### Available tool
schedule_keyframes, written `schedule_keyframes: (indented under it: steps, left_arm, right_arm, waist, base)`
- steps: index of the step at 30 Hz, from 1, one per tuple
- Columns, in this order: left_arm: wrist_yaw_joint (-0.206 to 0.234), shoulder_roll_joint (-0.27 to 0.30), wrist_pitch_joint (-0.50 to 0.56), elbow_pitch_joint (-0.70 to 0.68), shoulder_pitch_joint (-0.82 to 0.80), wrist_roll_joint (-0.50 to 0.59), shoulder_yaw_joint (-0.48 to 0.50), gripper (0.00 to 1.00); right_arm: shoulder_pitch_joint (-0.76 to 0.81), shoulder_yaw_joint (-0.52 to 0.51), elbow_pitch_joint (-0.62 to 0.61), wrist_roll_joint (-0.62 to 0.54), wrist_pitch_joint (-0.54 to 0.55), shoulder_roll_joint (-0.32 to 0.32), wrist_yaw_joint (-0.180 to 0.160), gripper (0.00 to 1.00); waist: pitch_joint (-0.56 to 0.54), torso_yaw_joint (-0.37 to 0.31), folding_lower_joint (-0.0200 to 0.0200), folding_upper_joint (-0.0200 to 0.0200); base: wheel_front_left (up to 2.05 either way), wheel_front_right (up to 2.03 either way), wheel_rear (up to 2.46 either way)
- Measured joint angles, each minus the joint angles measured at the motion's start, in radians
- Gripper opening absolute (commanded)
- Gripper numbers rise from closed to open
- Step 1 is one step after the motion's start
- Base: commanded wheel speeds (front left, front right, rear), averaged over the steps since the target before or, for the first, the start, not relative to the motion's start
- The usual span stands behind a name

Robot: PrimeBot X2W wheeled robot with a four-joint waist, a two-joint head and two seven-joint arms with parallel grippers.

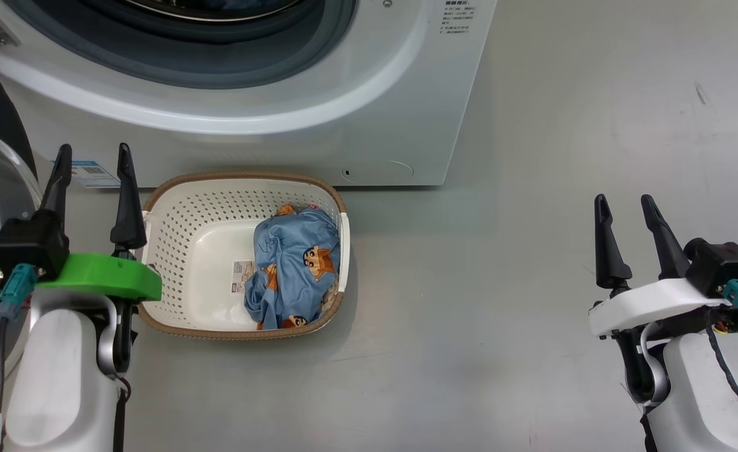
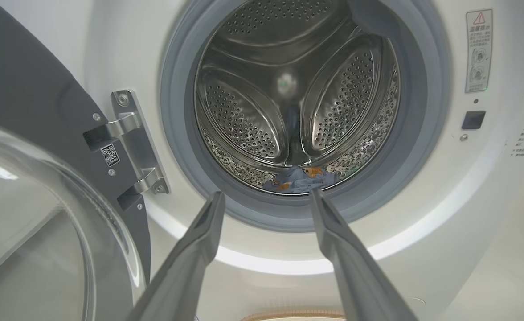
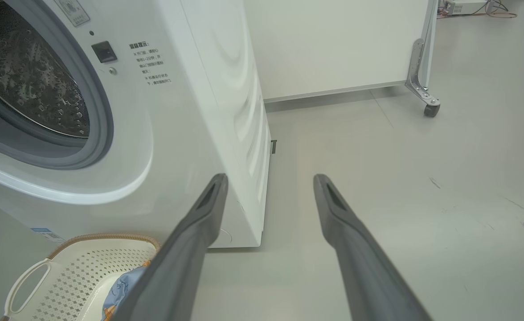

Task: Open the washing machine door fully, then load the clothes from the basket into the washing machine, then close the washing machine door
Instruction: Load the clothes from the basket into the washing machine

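Left fingers [image 2: 195,258] spread; crumpled blue clothes [image 1: 297,270] in basket [image 1: 243,177], apparently some in drum [image 2: 244,116].

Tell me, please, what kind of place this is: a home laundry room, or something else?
Probably a lab or test room, not a home: the washing machine stands on a bare grey floor, a white partition beyond it rides on a caster, and loose cables lie in the far corner.

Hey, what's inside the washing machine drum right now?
A crumpled light blue garment with orange print lies at the front bottom of the perforated steel drum of the big white washing machine. The grey gasket hides the drum floor nearest the opening.
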Motion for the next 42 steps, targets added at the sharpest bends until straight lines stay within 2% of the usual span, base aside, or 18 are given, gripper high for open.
schedule_keyframes:
  steps: [26, 42]
  left_arm:
    - [0.0, -0.025, 0.001, -0.043, 0.329, 0.026, 0.033, 1.0]
    - [0.0, -0.043, 0.001, -0.106, 0.349, 0.026, 0.046, 1.0]
  right_arm:
    - [0.13, -0.031, -0.039, -0.037, 0.0, -0.012, 0.0, 1.0]
    - [0.163, -0.043, -0.076, -0.037, 0.0, -0.005, 0.0, 1.0]
  waist:
    - [-0.182, -0.023, 0.0, 0.0]
    - [-0.165, -0.032, 0.0, 0.0]
  base:
    - [0.0, 0.0, 0.0]
    - [0.0, 0.0, 0.0]
